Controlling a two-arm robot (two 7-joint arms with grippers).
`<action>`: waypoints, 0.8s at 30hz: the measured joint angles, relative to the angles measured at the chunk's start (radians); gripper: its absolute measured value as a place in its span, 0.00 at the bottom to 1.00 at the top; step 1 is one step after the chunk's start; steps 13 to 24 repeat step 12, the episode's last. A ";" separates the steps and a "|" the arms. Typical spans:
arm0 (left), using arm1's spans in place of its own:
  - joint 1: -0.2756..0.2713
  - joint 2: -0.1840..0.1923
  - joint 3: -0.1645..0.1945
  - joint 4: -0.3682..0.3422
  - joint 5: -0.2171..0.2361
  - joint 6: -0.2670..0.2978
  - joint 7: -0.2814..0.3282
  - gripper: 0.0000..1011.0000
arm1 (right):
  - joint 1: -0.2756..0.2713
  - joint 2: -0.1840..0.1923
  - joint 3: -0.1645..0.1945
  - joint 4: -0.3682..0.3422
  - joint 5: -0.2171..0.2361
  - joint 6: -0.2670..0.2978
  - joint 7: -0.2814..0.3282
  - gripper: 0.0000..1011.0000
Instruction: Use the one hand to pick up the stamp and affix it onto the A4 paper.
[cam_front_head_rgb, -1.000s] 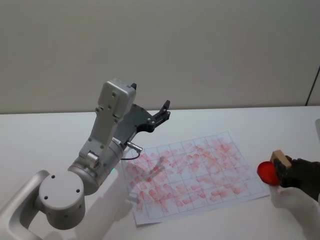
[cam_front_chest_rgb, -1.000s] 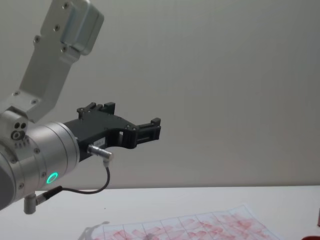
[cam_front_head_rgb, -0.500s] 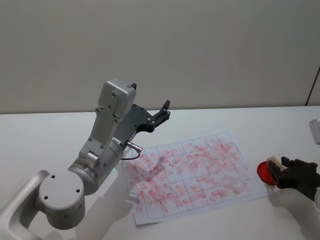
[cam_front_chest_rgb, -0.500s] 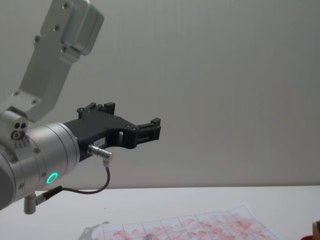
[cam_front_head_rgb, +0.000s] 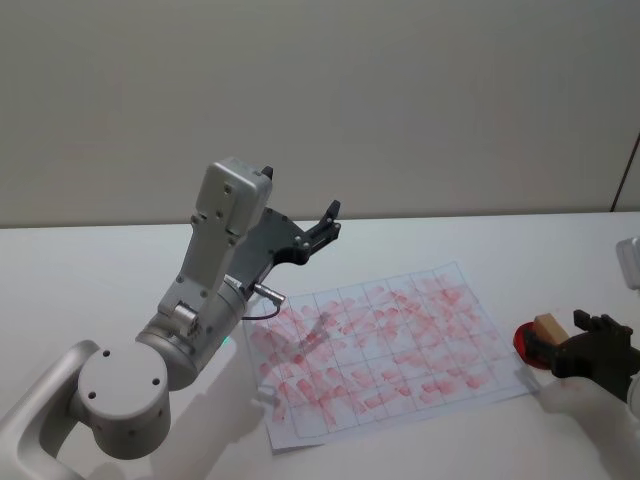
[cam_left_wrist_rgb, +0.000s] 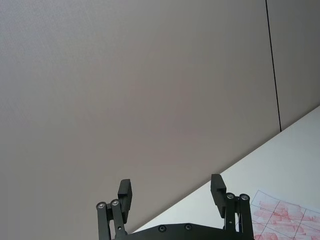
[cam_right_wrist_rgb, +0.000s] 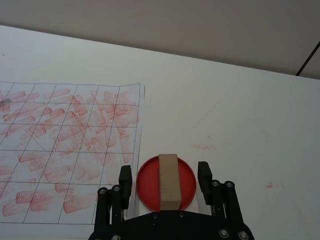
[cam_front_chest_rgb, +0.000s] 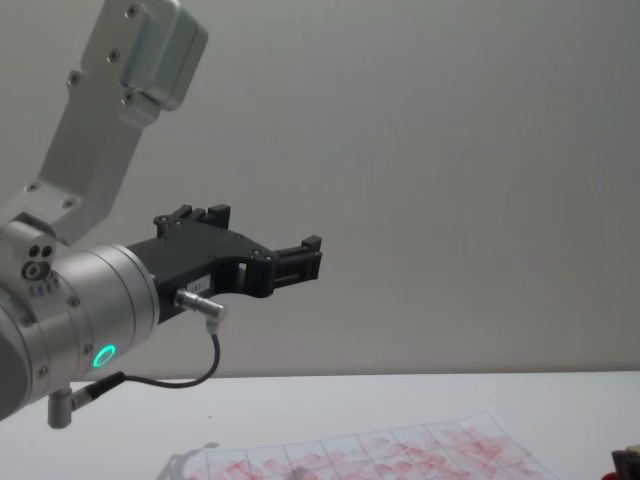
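The stamp (cam_right_wrist_rgb: 168, 181), a small tan wooden block, lies flat on a round red ink pad (cam_right_wrist_rgb: 148, 186) just off the right edge of the A4 paper (cam_right_wrist_rgb: 65, 135). My right gripper (cam_right_wrist_rgb: 164, 175) is open, with one finger on each side of the pad and the stamp between them, untouched. In the head view the stamp (cam_front_head_rgb: 548, 327) sits on the pad (cam_front_head_rgb: 527, 343) in front of the right gripper (cam_front_head_rgb: 566, 345), beside the gridded, red-smudged paper (cam_front_head_rgb: 385, 345). My left gripper (cam_front_head_rgb: 325, 225) hangs open high above the paper's far left corner.
The left arm's big silver links (cam_front_head_rgb: 215, 270) rise over the table's left side and shade the paper's left edge. Faint red smears (cam_right_wrist_rgb: 205, 147) mark the white table (cam_right_wrist_rgb: 240, 115) beyond the pad. A wall closes off the back.
The right gripper, which held the stamp above the red pad, lowered it onto the pad, opened and drew back slightly. The left arm has not moved.
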 joint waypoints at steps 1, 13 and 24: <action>0.000 0.000 0.000 0.000 0.000 0.000 0.000 0.99 | 0.000 0.000 0.000 0.000 0.000 0.000 0.000 0.79; 0.000 0.000 0.000 0.000 0.000 0.000 0.000 0.99 | 0.001 -0.001 -0.001 0.002 -0.001 0.001 0.002 0.99; 0.000 0.000 0.000 0.000 0.000 0.000 0.000 0.99 | 0.001 -0.001 -0.001 0.002 -0.001 0.001 0.002 0.99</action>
